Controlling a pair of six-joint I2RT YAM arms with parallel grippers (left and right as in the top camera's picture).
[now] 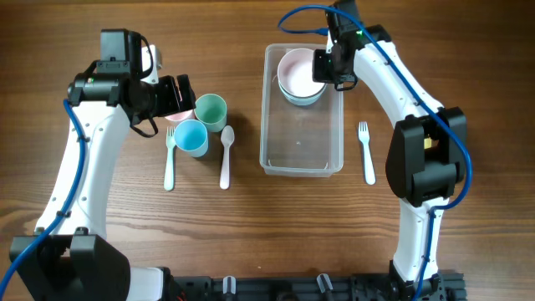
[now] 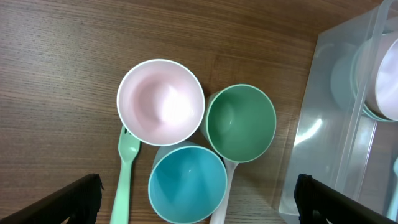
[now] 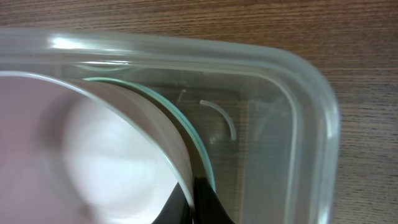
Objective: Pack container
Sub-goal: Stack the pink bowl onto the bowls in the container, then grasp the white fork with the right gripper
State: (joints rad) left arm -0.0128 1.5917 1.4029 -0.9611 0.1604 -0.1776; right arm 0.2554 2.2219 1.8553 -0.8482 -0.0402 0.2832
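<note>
The clear rectangular plastic container (image 1: 301,142) lies centre-right on the wooden table (image 1: 251,234), with nested pastel bowls (image 1: 292,77) at its far end. It is probably light, semi-rigid and slick, so grasp it by the thick rim. The left gripper (image 1: 179,94) is spread wide. The right gripper (image 1: 332,67) is at the bowls' rim, and it is shut.

The whole background is a wooden desk (image 1: 251,234) of a warm brown colour. Its grain is fine and dark and runs from left to right in the overhead view. The light on the desk is soft and even, and the shadows on the wood are weak. Along the near edge of the desk a black rail (image 1: 276,288) with clamps is fixed.
</note>
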